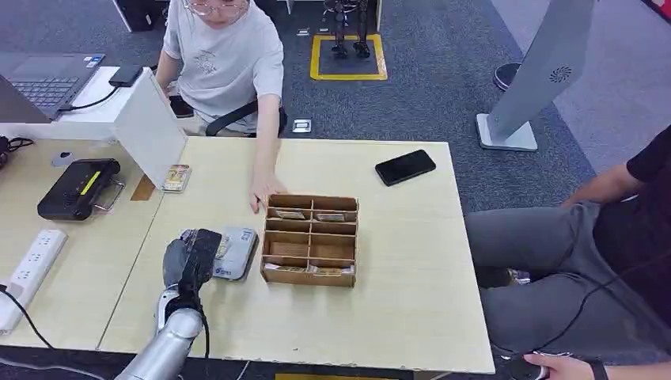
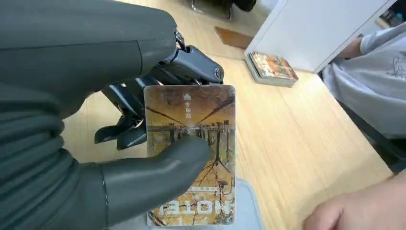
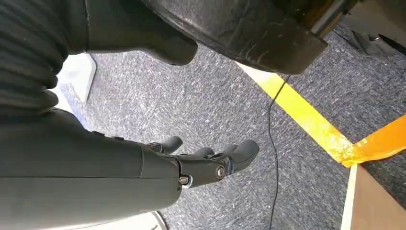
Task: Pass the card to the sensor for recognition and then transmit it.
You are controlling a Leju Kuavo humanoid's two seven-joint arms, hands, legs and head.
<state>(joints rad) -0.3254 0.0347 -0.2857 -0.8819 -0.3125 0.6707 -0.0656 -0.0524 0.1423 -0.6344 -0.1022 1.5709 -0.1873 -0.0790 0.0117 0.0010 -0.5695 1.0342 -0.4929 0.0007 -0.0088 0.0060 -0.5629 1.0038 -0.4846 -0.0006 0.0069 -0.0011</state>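
Observation:
My left hand [image 1: 190, 265] pinches a card [image 2: 191, 153] between the thumb [image 2: 158, 177] and the dark fingers [image 2: 191, 67]. The card bears an orange-brown tree picture and pale lettering. It hangs just over the grey sensor pad [image 1: 237, 255], whose pale corner [image 2: 249, 208] lies under the card's edge in the left wrist view. My right hand [image 3: 206, 160] hangs beside my body over grey carpet, fingers loosely apart and holding nothing.
A wooden compartment box [image 1: 310, 240] with cards stands right of the sensor. A person's hand [image 1: 265, 194] rests at its far left corner. A card stack [image 1: 176, 178], white panel [image 1: 150, 127], black device [image 1: 79, 188], power strip [image 1: 32, 265] and phone [image 1: 405, 167] are around. Another person sits at the right.

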